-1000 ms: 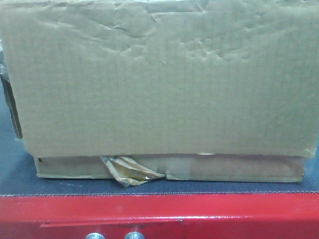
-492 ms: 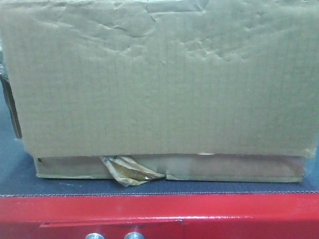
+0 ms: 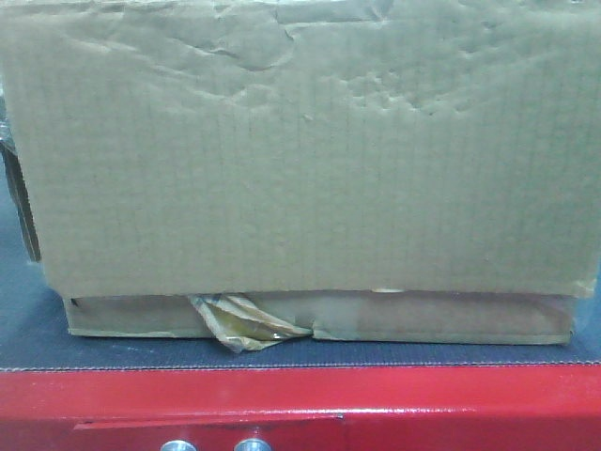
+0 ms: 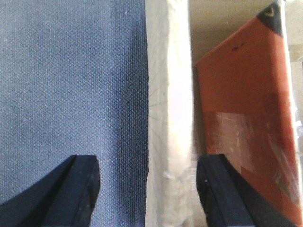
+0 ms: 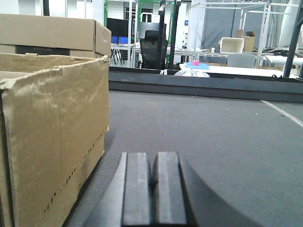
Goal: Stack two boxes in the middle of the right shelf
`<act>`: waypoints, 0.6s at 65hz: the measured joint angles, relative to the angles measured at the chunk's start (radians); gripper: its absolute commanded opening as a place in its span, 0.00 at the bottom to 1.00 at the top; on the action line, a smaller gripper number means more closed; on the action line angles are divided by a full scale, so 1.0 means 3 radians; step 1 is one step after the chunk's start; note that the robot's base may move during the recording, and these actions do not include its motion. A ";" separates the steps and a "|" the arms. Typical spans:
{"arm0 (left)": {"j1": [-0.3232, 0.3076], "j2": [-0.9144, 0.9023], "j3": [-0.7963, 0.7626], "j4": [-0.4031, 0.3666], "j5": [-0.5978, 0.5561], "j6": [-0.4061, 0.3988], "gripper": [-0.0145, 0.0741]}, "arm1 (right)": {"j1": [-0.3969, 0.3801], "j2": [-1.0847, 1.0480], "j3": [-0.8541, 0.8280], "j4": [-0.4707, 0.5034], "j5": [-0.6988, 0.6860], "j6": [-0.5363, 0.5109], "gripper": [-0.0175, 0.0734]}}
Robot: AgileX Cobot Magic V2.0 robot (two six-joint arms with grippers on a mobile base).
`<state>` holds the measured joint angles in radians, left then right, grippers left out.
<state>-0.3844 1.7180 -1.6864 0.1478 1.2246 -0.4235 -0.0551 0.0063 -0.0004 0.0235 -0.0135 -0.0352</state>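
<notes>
- The large box (image 3: pixel 300 160) is filling most of the front view. It is plain brown corrugated board, its near face ribbed with fine flutes and dented and creased along the top.
- It is sitting squarely on the flat box (image 3: pixel 441 318), which is showing only as a low brown band beneath it.
- Crumpled yellowish tape (image 3: pixel 239 324) is peeling off the flat box's near edge, left of centre.
- Both boxes are resting on a dark woven mat (image 3: pixel 282 352), bordered at the near side by a glossy red edge (image 3: pixel 376 404).
- The left gripper (image 4: pixel 149 163) is standing spread wide. Its black fingers (image 4: pixel 78 189) are gripping nothing and are straddling a pale white upright strip (image 4: pixel 168 94).
- Blue-grey woven fabric (image 4: pixel 71 80) is lying left of that strip, and a smooth red-orange carton (image 4: pixel 241 104) is leaning on its right.
- The right gripper (image 5: pixel 152 161) is pressed closed, its flat dark pads meeting with nothing between them.
- It is hovering low over a grey carpet-like surface (image 5: pixel 203 132), with a brown open-topped cardboard wall (image 5: pixel 52 142), ragged at its rim, just to the left.
- I cannot tell whether that wall belongs to either stacked box.
</notes>
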 measured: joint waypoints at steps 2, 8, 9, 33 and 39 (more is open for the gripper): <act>0.0000 0.0000 0.0000 0.0000 0.0000 0.0000 0.55 | 0.0000 0.0000 0.0000 0.0000 -0.0007 0.0000 0.02; 0.0000 0.0000 0.0000 0.0000 0.0000 0.0006 0.55 | 0.0000 0.0000 0.0000 0.0000 -0.0058 0.0000 0.02; 0.0000 0.0000 0.0000 0.0000 0.0000 0.0006 0.55 | 0.0000 0.0000 0.0000 0.0000 -0.0063 0.0000 0.02; 0.0000 0.0000 0.0000 -0.0006 0.0000 0.0006 0.55 | 0.0000 0.0092 -0.0736 0.0000 0.0787 0.0000 0.02; 0.0000 0.0000 0.0000 -0.0006 0.0000 0.0006 0.55 | 0.0000 0.0374 -0.1089 0.0007 0.1216 0.0000 0.02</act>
<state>-0.3844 1.7180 -1.6864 0.1461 1.2246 -0.4215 -0.0551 0.1185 -0.3271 0.0256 0.3513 -0.0352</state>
